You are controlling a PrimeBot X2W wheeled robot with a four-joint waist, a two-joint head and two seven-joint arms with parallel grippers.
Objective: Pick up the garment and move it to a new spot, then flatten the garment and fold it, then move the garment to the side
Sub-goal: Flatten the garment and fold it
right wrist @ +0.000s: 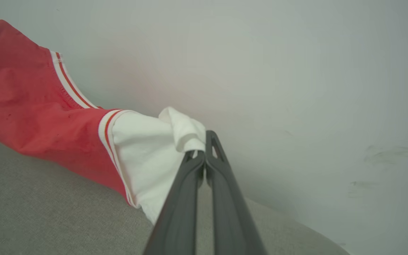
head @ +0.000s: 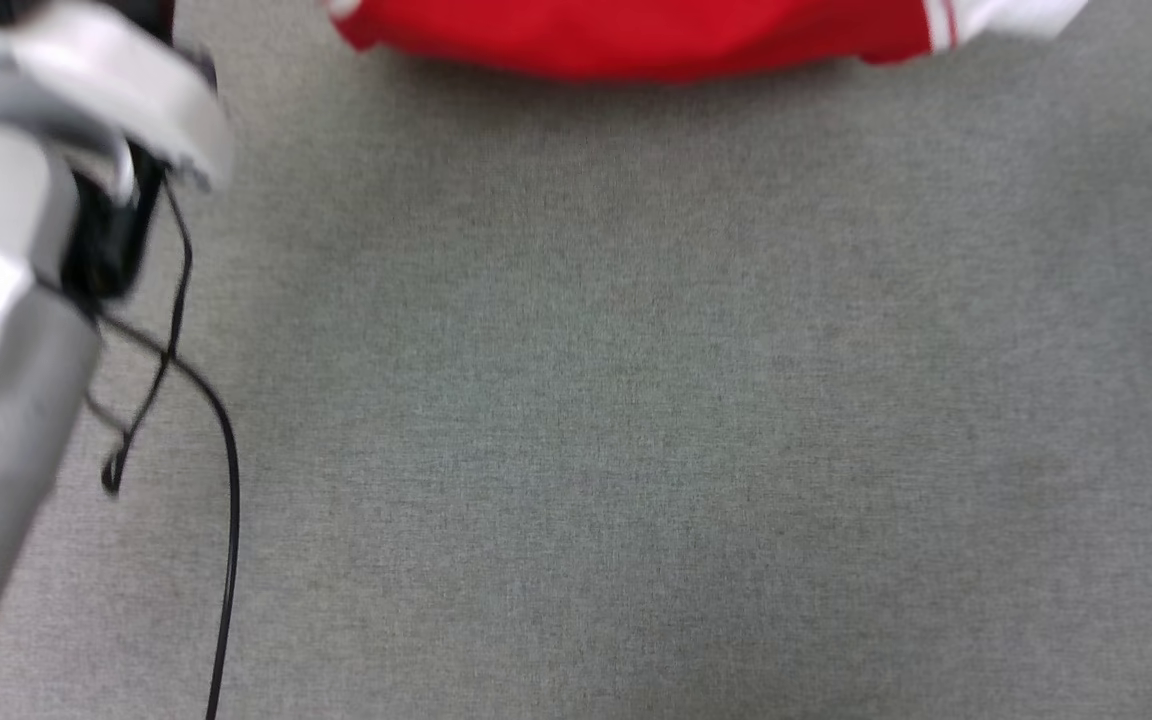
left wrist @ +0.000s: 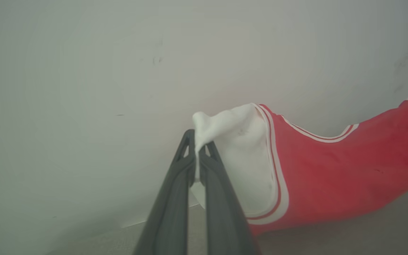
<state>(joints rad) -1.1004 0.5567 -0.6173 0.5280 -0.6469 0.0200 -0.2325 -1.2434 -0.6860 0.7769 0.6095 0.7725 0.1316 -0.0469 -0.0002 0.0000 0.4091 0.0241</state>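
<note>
While the left gripper [left wrist: 199,141] pinches one white sleeve [left wrist: 241,156] and the right gripper [right wrist: 202,147] pinches the other, the garment [head: 636,35] spans sleeve-to-sleeve between them, low over the grey surface [head: 576,400], equally near both arms.

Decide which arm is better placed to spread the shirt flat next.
Neither alone, probably: the left gripper and the right gripper are each shut on one white sleeve of the garment, so both should lower together.
</note>
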